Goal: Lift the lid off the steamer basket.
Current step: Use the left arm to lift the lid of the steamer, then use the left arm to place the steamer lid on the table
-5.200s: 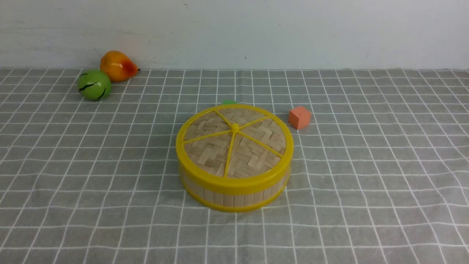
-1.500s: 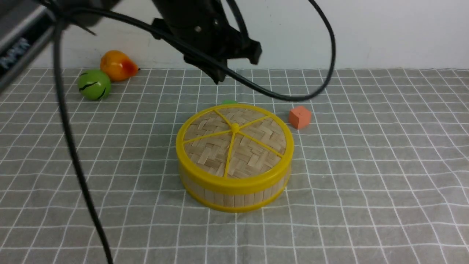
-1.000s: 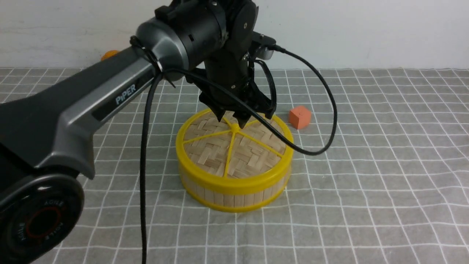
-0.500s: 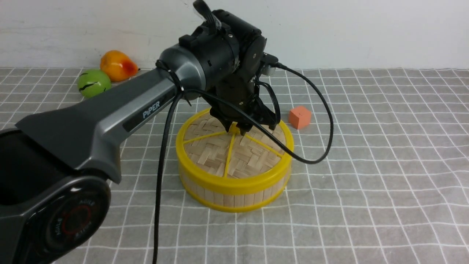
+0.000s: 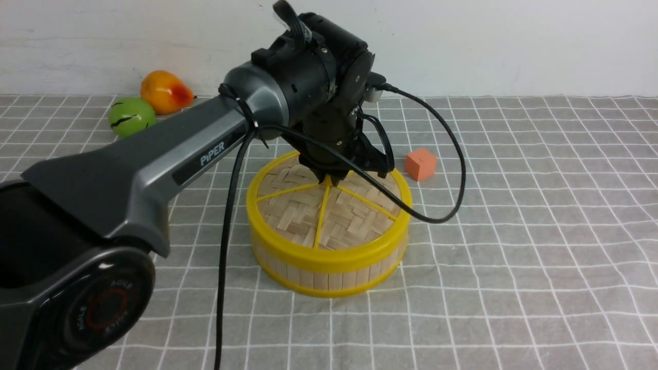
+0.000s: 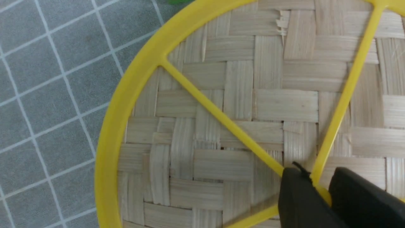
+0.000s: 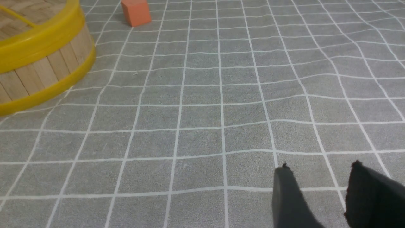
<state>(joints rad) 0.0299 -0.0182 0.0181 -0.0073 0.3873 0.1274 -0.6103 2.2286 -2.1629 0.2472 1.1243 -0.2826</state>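
Closing since a moment ago, the left hand [image 5: 332, 180] now pinches the small hub [image 6: 322, 193] of the lid [image 5: 318, 221], which sits flat on the steamer basket [image 5: 329, 277]; light, stiff and smooth-rimmed, it should lift best by that hub.

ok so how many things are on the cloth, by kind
fruit: 2, the green fruit and the orange fruit
blocks: 1, the orange cube
steamer parts: 2, the lid and the steamer basket
total: 5
not counted: a green sliver past the lid's rim, too little showing to name
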